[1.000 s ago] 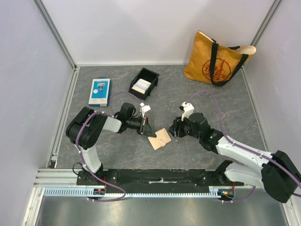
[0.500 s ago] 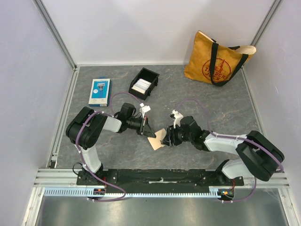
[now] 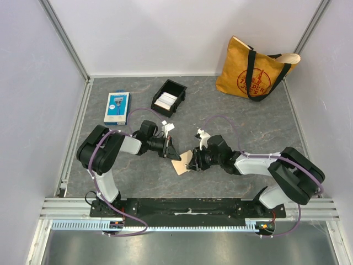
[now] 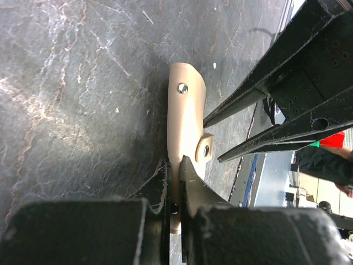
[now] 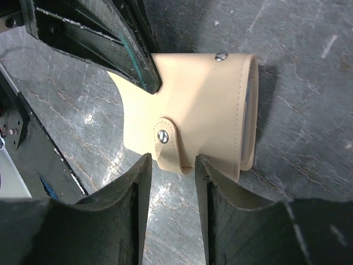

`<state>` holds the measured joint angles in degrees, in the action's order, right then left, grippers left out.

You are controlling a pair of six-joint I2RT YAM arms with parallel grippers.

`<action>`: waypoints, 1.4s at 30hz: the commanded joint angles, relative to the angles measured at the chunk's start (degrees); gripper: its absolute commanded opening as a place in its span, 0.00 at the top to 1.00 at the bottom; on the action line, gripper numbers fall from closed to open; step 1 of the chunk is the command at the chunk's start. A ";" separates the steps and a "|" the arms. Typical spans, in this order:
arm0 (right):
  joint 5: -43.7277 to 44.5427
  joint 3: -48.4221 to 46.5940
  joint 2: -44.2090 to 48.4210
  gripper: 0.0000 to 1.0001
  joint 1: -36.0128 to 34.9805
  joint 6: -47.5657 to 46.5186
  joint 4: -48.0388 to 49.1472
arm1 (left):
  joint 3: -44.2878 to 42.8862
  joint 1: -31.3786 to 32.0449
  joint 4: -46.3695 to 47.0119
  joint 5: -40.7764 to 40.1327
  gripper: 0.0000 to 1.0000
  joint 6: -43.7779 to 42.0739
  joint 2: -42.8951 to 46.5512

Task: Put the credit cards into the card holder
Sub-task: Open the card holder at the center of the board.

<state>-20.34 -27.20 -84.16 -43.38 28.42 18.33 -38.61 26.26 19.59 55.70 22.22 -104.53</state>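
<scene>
**Now the right arm has closed in on the holder's tab**

From the top view, my right gripper (image 3: 193, 160) has swung in from the right over the last second and now sits against the card holder (image 3: 181, 164). The holder lies on the grey stone-patterned table (image 3: 237, 118) between the two arms. The left gripper (image 3: 172, 153) has not moved from the holder's other side. The credit cards (image 3: 165, 101) look like a pale stack in the black tray (image 3: 169, 98), well apart from the holder, so none is loaded yet.

On the left wrist camera, the left jaws are pinched tight on the holder's thin edge. The material is smooth tan leatherette, bowed upward, with a metal stud.

On the right wrist camera, the right fingers stand narrowly apart, straddling the rounded snap tab (image 5: 171, 146) without gripping it, and they have been narrowing. The holder shows a stitched border and a folded edge with layers inside. I judge the next step is to seize the tab and pull the flap open while the left arm anchors it.
</scene>
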 commanded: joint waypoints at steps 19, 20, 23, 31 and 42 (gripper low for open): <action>0.66 -5.06 -1.45 0.84 -6.63 3.22 5.93 | 1.70 2.30 5.11 -5.60 0.98 3.18 1.79; -0.22 -4.88 -1.18 0.88 -6.63 3.13 6.19 | 1.61 2.30 4.84 -5.69 0.98 3.01 1.96; -1.55 -3.65 0.13 0.91 -6.63 2.87 7.25 | 1.08 2.30 3.79 -6.22 0.98 2.57 2.31; 2.40 -5.58 -3.28 0.66 -6.63 1.64 1.81 | 0.55 2.39 2.91 -5.87 0.98 2.39 3.45; -3.12 -4.18 -0.32 1.00 -7.34 -5.65 2.41 | -0.06 2.30 -1.83 -12.36 0.98 2.30 3.11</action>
<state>-16.75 -32.14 -87.72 -49.01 27.46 16.05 -37.10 27.51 18.94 49.30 23.53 -102.56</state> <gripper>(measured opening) 0.010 0.053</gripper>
